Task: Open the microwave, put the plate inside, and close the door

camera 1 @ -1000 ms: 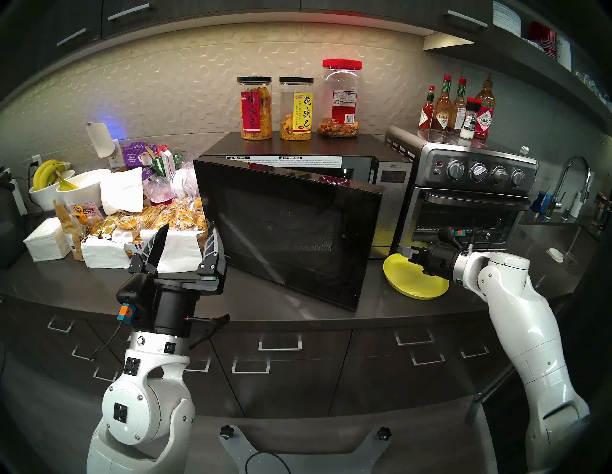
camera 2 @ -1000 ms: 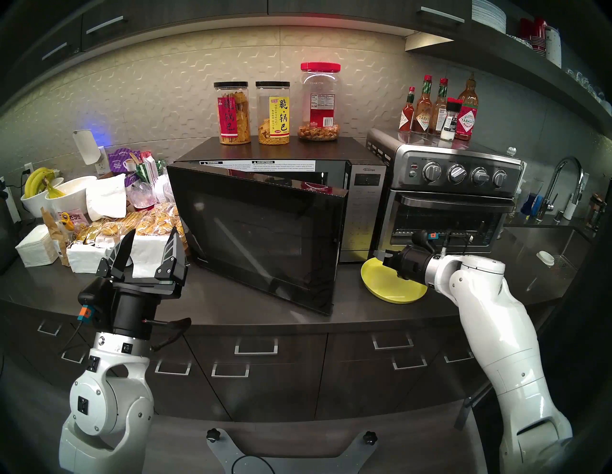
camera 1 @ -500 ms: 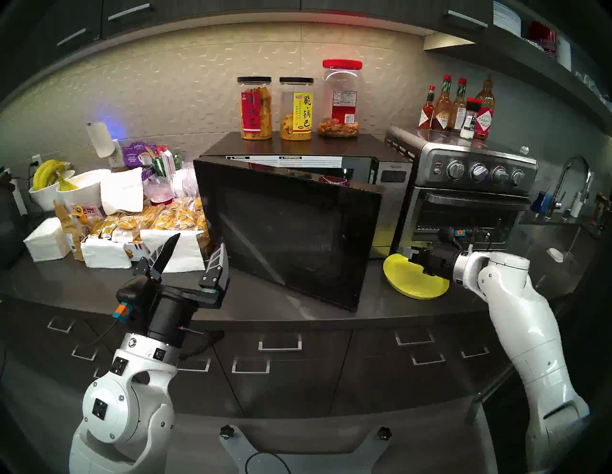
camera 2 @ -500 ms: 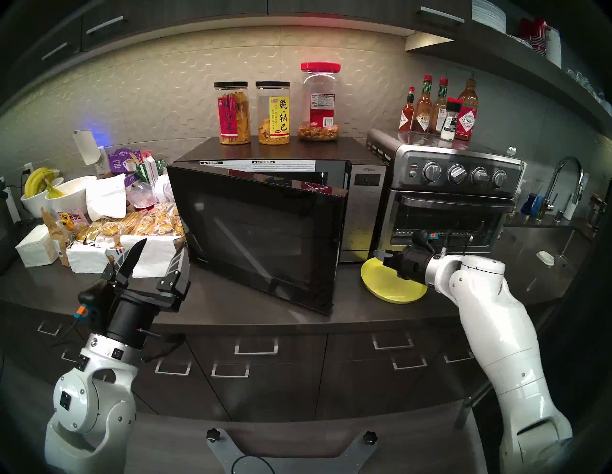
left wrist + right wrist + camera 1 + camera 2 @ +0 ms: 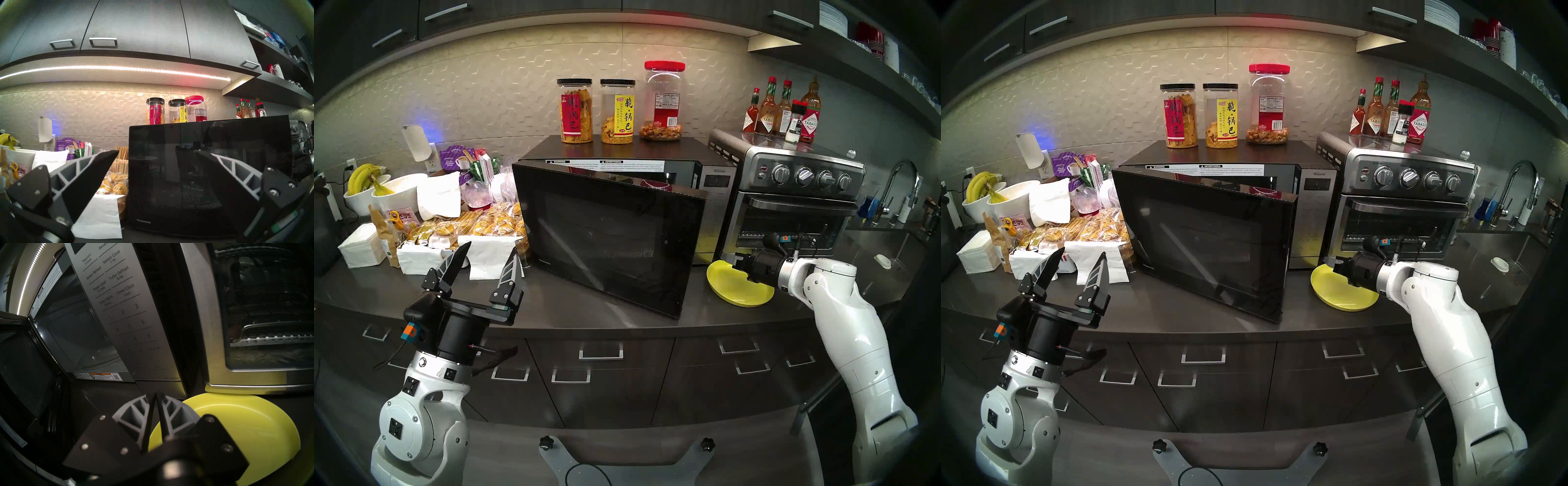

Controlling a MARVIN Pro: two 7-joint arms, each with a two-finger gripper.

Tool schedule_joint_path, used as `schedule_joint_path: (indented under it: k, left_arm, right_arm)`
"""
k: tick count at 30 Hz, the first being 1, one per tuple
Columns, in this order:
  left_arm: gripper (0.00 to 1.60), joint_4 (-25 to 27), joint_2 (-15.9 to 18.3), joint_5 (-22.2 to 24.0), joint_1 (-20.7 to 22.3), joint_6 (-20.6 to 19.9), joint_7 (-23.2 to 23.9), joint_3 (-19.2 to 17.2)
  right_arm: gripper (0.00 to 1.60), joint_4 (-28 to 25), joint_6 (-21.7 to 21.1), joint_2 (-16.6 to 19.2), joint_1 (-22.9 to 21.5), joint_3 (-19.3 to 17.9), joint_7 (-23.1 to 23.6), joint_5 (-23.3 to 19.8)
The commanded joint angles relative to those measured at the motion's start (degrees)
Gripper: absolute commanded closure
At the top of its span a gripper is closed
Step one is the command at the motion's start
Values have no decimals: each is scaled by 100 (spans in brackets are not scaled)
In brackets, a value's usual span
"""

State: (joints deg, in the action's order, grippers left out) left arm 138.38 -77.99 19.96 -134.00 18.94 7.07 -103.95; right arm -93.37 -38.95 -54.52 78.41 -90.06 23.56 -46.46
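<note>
So: the door is part-open and the plate is not in yet. I read this as the hand-off from the opening step to the loading step.

Jaws:
- Left jaws are wide and empty. They're over the front-left part of the desk, clear of the door and aimed up and forward.
- Right jaws are narrow, with the fingertips almost together over the plate's left rim. I can't tell whether the rim is pinched.

Plate:
- It lies flat and face up near the desk's front edge, right of the microwave.
- Its far rim is tucked against the toaster oven base.
- It's round, so it has no long axis.

Door:
- It stands upright with its long axis horizontal and is hinged on the left.
- The free edge is swung out toward the desk's front edge.
- The glass faces front-left, and the gap opens to the right, toward the plate.
- The turntable is visible through that gap from the right wrist.

Next move, as I judge it:
- Confirm the rim grip.
- Lift the plate clear of the toaster oven base.
- Keep it level and carry it left around the door's free edge onto the turntable.
- The gap looks tight for a full plate, so the door may need swinging wider first, which is a job for the left jaws.
</note>
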Motion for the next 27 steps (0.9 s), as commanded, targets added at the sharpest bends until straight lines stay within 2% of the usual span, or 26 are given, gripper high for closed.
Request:
schedule_joint_path:
  k: [1, 12, 27]
  left_arm:
    - [0, 162, 11, 115, -382, 520, 237, -395]
    - [0, 162, -85, 453, -759, 965, 507, -1032]
    - [0, 162, -253, 967, -1309, 989, 782, -1593]
  right_arm:
    - [99, -68, 31, -9, -78, -30, 5, -13]
    - [99, -60, 28, -7, -78, -28, 15, -9]
    - [99, -53, 28, -7, -80, -29, 32, -4]
